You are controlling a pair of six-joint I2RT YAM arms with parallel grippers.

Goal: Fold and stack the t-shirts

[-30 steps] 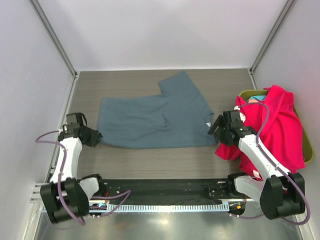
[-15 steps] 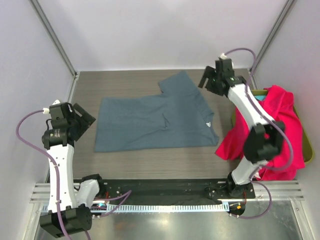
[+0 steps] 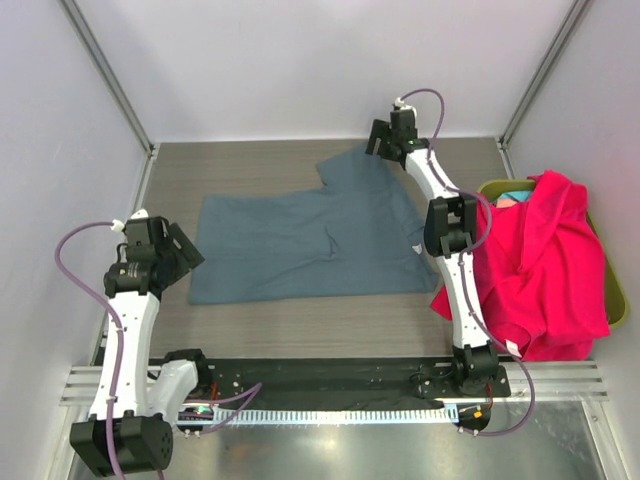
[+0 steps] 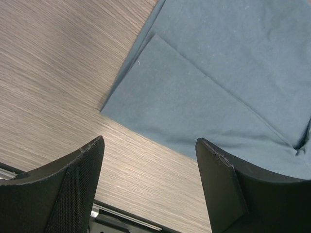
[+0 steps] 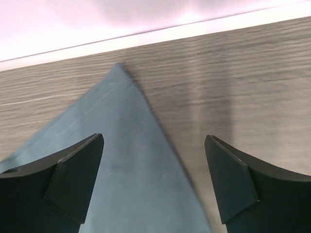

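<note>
grey wood-grain tabletop (image 3: 260,325) fills the floor between pale walls, with two arms and two grippers over it. at the far left, the left gripper (image 3: 183,256) has its fingers spread wide with nothing between them, just beside the near left corner of the one slate grey-blue cotton t-shirt (image 3: 300,240), which lies flat at mid-table with a small white neck label (image 3: 416,249) at its right edge. only the left wrist view shows that corner (image 4: 160,92) as a doubled layer of cloth. farther right, at the back, the right gripper (image 3: 380,143) is also spread and empty, over the shirt's pointed sleeve tip (image 5: 119,73), which the right wrist view alone shows close to the back wall. at the far right, seen only from above, one bright pink-red t-shirt (image 3: 545,265) drapes over one olive-green bin (image 3: 617,295), a sliver of teal cloth (image 3: 516,196) peeking inside.
</note>
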